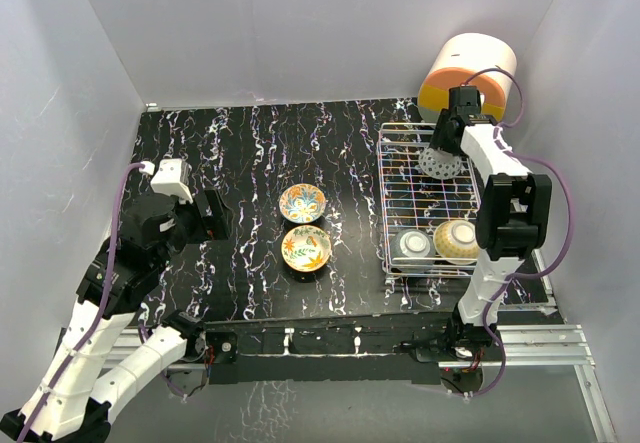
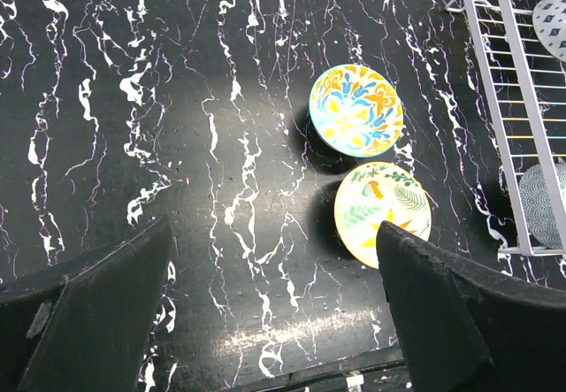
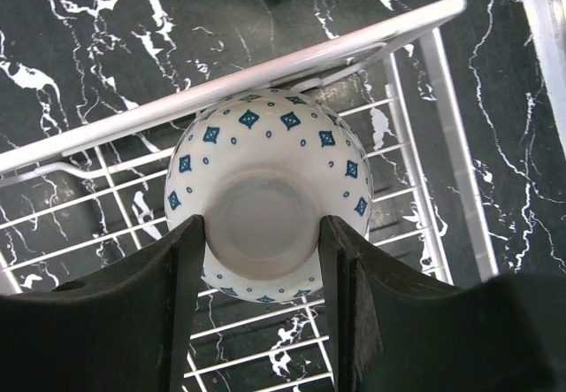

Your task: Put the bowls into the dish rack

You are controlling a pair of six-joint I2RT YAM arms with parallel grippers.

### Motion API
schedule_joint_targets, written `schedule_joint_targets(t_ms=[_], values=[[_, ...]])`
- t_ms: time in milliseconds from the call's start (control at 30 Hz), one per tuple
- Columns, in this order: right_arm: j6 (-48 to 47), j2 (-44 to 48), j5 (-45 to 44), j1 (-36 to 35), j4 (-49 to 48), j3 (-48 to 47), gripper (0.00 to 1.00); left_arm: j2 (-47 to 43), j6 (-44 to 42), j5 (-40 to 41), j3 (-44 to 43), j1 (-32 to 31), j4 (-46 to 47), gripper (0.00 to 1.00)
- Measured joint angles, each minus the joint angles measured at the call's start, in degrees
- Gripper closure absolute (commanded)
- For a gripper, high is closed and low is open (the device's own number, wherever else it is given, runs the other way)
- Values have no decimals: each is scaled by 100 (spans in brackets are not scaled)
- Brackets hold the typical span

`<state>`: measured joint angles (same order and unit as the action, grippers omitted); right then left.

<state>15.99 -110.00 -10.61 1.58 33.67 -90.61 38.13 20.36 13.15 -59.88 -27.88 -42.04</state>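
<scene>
1 white bowl (image 3: 265, 144), blue diamond pattern

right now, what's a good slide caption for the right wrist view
Right gripper clamps the foot of an upside-down blue-diamond bowl by the white dish rack rim.

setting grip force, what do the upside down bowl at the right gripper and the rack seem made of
The bowl looks like glazed ceramic: smooth white outside with painted blue diamonds and a duller foot ring. The dish rack is probably coated metal wire: thin, even white rods, though plastic cannot be ruled out.
</scene>
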Motion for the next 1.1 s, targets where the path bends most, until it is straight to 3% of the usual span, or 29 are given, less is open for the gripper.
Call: schedule_joint_targets(t_ms=[433,567,700,767,800,1100], values=[[22,0,-20,299,-15,4,54,131,-17,-4,0,0,11,3],[24,0,13,308,-20,4,35,136,-22,-2,0,0,20,3],[74,0,129,332,-79,55,23,136,-22,-4,0,0,26,3],[83,2,181,350,-105,109,4,136,-22,-4,0,0,37,3],[98,7,205,356,-114,129,1,136,-22,-7,0,0,48,3],[114,212,466,372,-81,234,1,111,-20,-26,107,0,129,3]])
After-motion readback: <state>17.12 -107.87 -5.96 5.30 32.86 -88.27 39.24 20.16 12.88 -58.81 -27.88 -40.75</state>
